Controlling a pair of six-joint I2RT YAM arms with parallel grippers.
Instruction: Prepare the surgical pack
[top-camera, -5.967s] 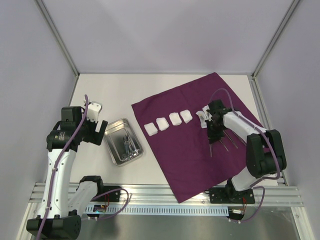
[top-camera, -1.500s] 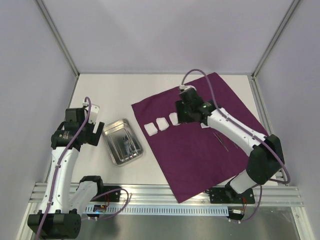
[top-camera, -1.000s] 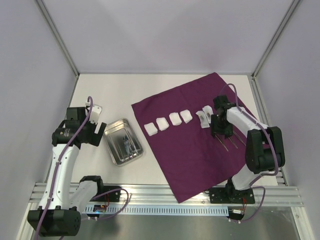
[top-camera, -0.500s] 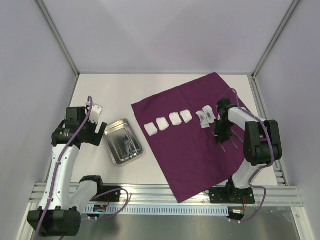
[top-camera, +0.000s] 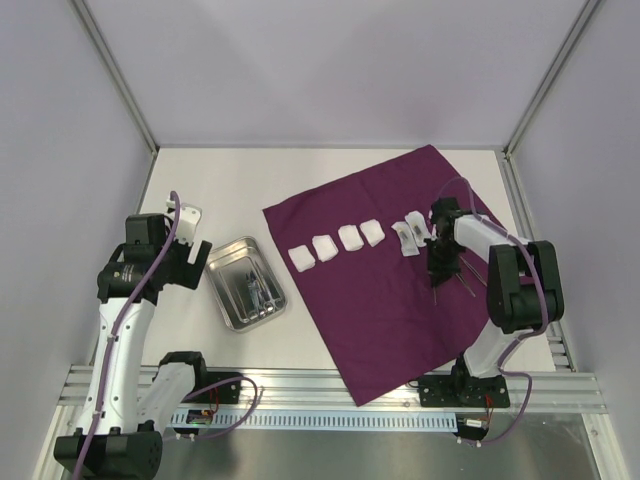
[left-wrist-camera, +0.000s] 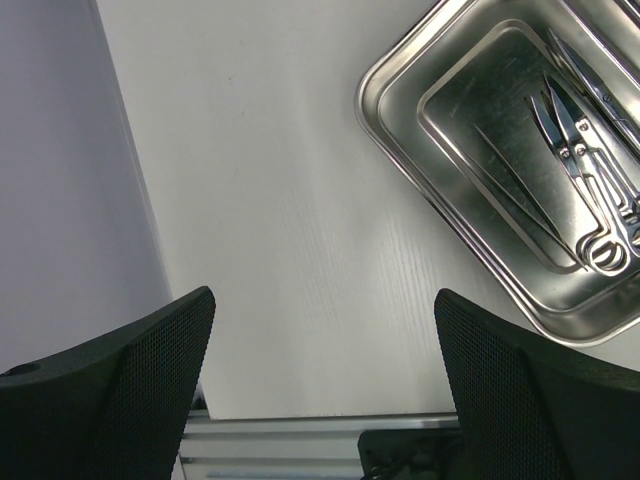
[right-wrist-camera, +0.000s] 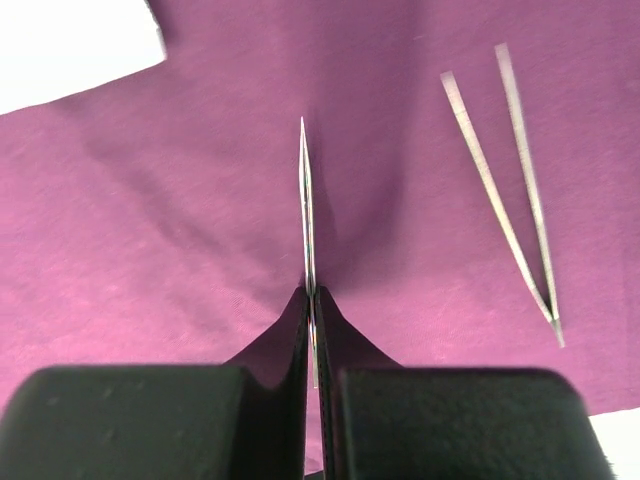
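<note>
White tabletop (top-camera: 200, 180), pale lilac walls; purple cloth (top-camera: 380, 320) lies flat over the 3 o'clock half w/ four gauze pads (top-camera: 325, 246) in a row across it. Steel tray (left-wrist-camera: 385, 80) holding scissors (left-wrist-camera: 575, 130) sits off the cloth at 9 o'clock. R gripper (right-wrist-camera: 310, 297) is clamped on thin steel tweezers (right-wrist-camera: 304, 200) near the cloth's 3 o'clock edge, 2nd tweezers (right-wrist-camera: 493, 185) just beside. L gripper (left-wrist-camera: 322, 350) has jaws wide apart, empty, by the tray. Looks early: items laid out, tray not on cloth, nothing wrapped. No legible writing; small white packets (top-camera: 410, 236) too small to read
</note>
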